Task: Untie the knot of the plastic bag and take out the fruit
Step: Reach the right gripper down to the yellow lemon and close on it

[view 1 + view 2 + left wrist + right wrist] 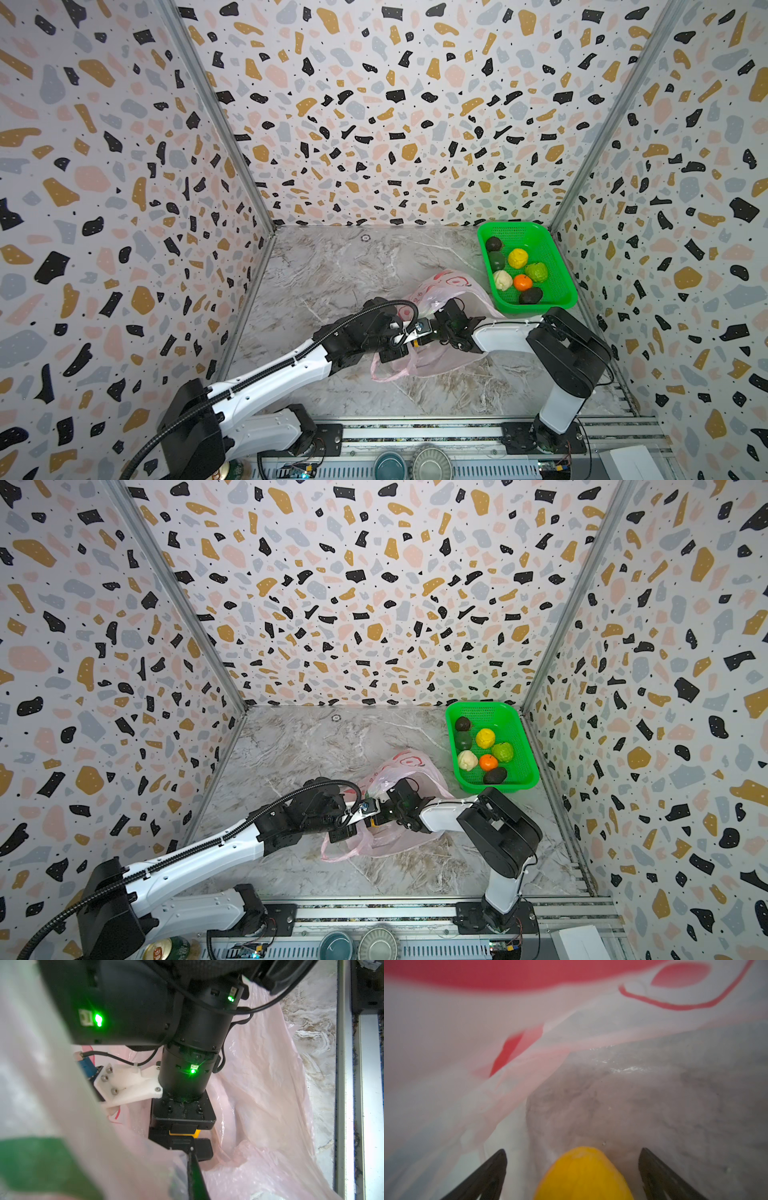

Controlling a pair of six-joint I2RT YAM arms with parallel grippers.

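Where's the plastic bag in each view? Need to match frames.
In a top view: plastic bag mid-floor, between the two arms.
In a top view: same place, beside the green basket.
Left wrist: pink film under the other arm's wrist.
Right wrist: film close around the camera, beyond the fingers.
Shared landmark: the bag's red print; hardly visible from the left wrist.

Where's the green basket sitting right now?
In both top views the green basket sits in the far right corner of the marble table, close to the right wall, just beyond the plastic bag, with fruit in it.
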